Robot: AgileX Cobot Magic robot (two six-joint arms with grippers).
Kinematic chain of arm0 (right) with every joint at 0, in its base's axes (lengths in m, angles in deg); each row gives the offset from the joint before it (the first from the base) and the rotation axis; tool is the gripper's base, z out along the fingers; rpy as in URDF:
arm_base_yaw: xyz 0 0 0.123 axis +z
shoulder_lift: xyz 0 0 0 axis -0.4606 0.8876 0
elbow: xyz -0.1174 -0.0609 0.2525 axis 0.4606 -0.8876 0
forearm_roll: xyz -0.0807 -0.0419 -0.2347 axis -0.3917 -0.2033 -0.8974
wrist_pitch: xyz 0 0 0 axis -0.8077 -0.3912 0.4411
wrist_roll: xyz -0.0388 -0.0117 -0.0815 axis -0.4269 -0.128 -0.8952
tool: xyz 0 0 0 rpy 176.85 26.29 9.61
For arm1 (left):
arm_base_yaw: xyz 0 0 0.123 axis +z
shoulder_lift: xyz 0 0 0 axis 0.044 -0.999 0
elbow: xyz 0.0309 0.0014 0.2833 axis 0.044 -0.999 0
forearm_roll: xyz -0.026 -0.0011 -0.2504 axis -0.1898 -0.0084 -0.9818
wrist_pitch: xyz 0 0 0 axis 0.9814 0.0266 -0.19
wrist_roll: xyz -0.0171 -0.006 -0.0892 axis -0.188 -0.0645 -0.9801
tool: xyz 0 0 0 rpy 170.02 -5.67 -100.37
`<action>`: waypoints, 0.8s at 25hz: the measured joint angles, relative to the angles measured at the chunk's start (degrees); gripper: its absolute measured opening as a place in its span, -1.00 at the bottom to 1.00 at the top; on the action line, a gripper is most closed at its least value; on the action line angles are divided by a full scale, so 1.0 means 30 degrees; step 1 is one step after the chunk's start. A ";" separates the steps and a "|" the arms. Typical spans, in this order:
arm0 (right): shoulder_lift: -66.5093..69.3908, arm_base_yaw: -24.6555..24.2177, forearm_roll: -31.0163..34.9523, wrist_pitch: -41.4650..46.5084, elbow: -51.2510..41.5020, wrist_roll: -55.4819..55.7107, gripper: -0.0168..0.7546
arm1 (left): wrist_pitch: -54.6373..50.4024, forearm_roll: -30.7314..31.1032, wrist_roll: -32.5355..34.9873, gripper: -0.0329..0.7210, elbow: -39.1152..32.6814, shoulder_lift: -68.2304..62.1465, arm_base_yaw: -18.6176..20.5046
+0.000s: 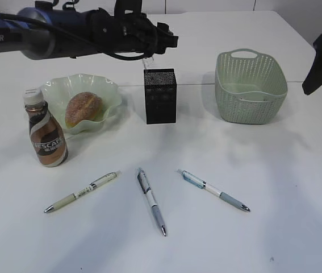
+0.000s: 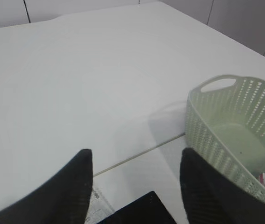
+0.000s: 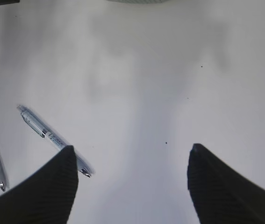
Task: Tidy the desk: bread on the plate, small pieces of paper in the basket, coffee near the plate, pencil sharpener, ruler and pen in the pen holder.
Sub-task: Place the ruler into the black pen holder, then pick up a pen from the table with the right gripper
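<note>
3 pens lie in front of the pen holder: light, stiff, slippery; grasp mid-barrel. Above it, the left gripper is released; the right gripper gapes empty.

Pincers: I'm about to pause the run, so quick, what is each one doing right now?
Left pincer: open, holding nothing, above the pen holder.
Right pincer: open, holding nothing, over the bare desk.

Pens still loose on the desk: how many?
3, in a row at the front: left pen, middle pen, right pen. Any inside the pen holder would be hidden.
</note>
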 joint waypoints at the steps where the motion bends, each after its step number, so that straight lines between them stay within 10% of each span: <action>1: 0.0000 0.0000 0.0000 0.0037 0.0000 -0.0009 0.52 | -0.0305 0.0000 0.0000 0.21 0.0000 0.0158 0.0080; 20: 0.0000 0.0039 0.0922 0.0455 0.0000 -0.0928 0.52 | -0.8211 0.3580 -0.0200 0.21 0.0000 0.3152 0.1557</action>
